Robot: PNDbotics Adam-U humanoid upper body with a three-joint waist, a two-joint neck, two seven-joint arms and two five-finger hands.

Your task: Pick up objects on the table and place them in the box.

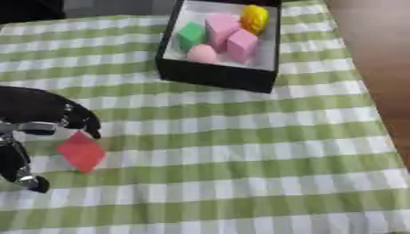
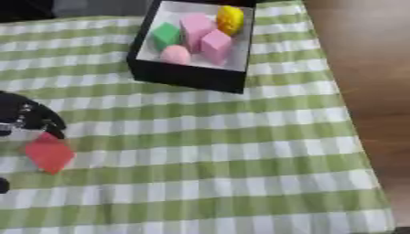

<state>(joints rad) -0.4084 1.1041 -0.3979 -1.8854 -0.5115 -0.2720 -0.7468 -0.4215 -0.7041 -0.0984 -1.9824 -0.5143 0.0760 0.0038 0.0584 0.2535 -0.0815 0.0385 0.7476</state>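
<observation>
Left hand (image 1: 36, 132) hovers wide open near the red block (image 1: 81, 151), a light, stiff piece best pinched across flat faces.

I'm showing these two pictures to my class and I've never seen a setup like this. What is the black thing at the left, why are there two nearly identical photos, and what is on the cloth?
Both pictures come from one stereo camera in a humanoid robot's head, looking down: one per eye, so they nearly match. The black shape is the robot's left hand, reaching in from its own left side. Its fingers are held open near a red block lying on the green checked tablecloth; they are not gripping it. The right hand is not in view. At the top stands a black box already holding two pink blocks, a green block, a pink rounded piece and a yellow piece.
</observation>
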